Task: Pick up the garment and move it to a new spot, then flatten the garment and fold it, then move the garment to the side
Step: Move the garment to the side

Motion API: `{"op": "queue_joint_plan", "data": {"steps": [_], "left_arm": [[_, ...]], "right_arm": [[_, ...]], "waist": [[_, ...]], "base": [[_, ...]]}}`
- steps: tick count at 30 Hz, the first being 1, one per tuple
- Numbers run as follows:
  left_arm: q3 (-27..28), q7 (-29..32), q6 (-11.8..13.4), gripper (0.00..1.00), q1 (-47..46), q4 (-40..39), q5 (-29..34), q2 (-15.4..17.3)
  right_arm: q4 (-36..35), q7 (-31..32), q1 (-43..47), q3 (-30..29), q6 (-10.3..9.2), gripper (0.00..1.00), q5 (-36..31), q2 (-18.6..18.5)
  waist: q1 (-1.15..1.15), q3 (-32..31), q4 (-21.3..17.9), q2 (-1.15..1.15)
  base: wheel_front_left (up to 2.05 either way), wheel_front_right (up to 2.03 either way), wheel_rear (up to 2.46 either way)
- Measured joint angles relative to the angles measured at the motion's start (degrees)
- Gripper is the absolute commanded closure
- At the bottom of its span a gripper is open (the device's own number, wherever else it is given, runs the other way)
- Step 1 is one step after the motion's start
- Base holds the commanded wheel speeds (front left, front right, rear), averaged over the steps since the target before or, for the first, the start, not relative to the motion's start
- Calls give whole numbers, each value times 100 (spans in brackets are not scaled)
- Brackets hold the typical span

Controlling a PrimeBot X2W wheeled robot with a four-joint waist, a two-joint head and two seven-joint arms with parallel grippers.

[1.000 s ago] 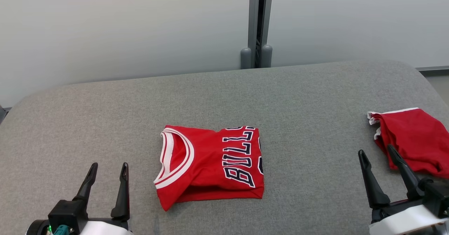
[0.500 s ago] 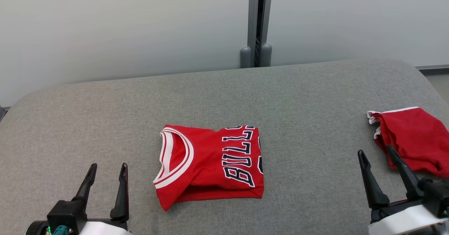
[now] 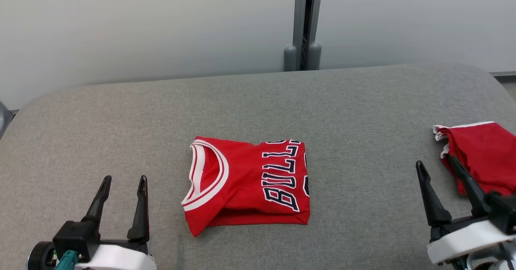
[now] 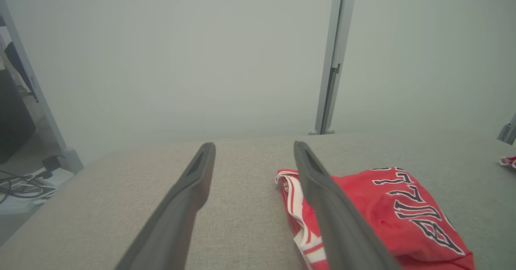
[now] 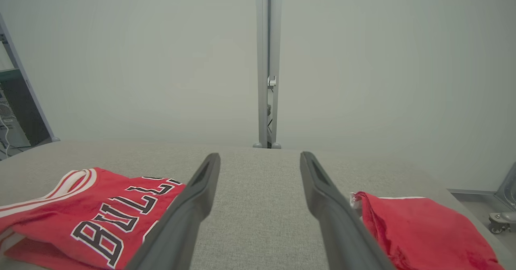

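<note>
A grey fabric table (image 3: 363, 100) bears a folded red jersey (image 3: 246, 185) centrally, another red garment (image 3: 485, 153) at right.

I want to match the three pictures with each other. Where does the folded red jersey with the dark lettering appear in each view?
Head view: the jersey lies at the centre, slightly below the middle.
Left wrist view: the jersey is at the lower right.
Right wrist view: the jersey is at the lower left.
Shared landmark: the grey post standing upright at the far wall.
</note>
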Motion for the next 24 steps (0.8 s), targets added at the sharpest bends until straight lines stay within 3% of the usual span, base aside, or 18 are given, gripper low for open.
{"op": "queue_joint_plan", "data": {"steps": [5, 11, 20, 24], "left_arm": [[-71, -91, -3, 0, -296, -21, 0, -33], [-238, -256, -32, 0, -690, 120, -1, -153], [-359, -476, -62, 0, -1041, 445, -67, -234], [-393, -536, -63, 0, -1139, 554, -88, -256]], "right_arm": [[576, 81, -631, 292, 0, 0, 151, -132], [1636, -63, -1514, 1087, 0, 0, 463, -210], [3226, -219, -2534, 2291, 0, 0, 1135, 33], [3857, 57, -2746, 2604, 0, 0, 1491, 124]], "waist": [[0, 274, 183, 0], [0, 669, 541, 0], [0, 1192, 1028, 0], [0, 1314, 1130, 0]], "base": [[0, 0, 0], [0, 0, 0], [0, 0, 0], [0, 0, 0]]}}
